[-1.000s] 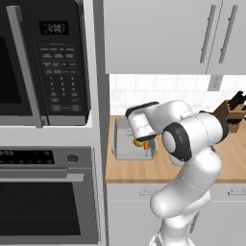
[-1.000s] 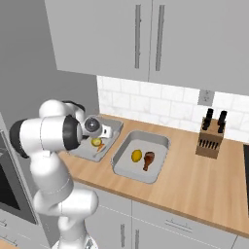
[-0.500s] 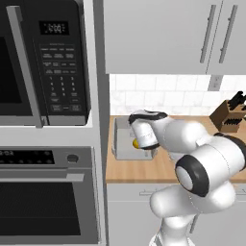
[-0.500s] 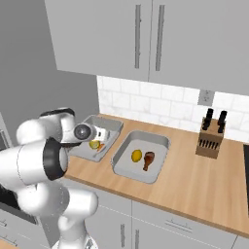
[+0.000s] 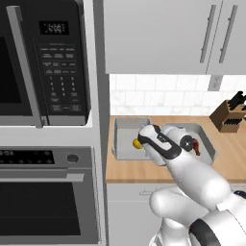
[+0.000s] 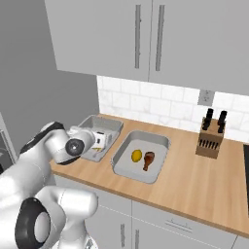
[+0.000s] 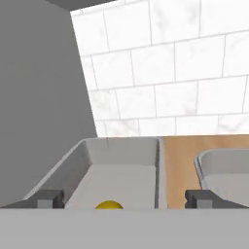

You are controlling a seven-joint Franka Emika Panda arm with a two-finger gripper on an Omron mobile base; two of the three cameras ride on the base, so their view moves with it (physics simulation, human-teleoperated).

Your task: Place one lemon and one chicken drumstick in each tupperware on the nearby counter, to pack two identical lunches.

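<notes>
Two grey tupperware stand side by side on the wooden counter (image 6: 194,185). In the left tupperware (image 5: 124,137) (image 6: 108,124) (image 7: 121,170) lies a lemon (image 5: 136,143) (image 7: 108,205), partly hidden by my hand. The right tupperware (image 6: 127,165) (image 5: 207,148) (image 7: 219,165) holds a second lemon (image 6: 136,155) and a brown chicken drumstick (image 6: 149,159) (image 5: 195,144) side by side. My gripper (image 5: 143,139) (image 6: 99,141) (image 7: 125,199) hovers low over the near part of the left tupperware, open, nothing between its fingertips (image 7: 48,198), the lemon just below them.
A dark knife block (image 5: 226,115) (image 6: 210,141) stands at the counter's right against the tiled wall. A microwave (image 5: 43,62) and oven (image 5: 48,192) fill the tall unit left of the counter. Wall cabinets (image 6: 146,39) hang overhead. My arm's elbow lies low in front of the counter.
My arm has folded down from an upright pose to a low one, while the hand stayed over the left tupperware. The jaws have spread a little wider. The lemon lies free.
</notes>
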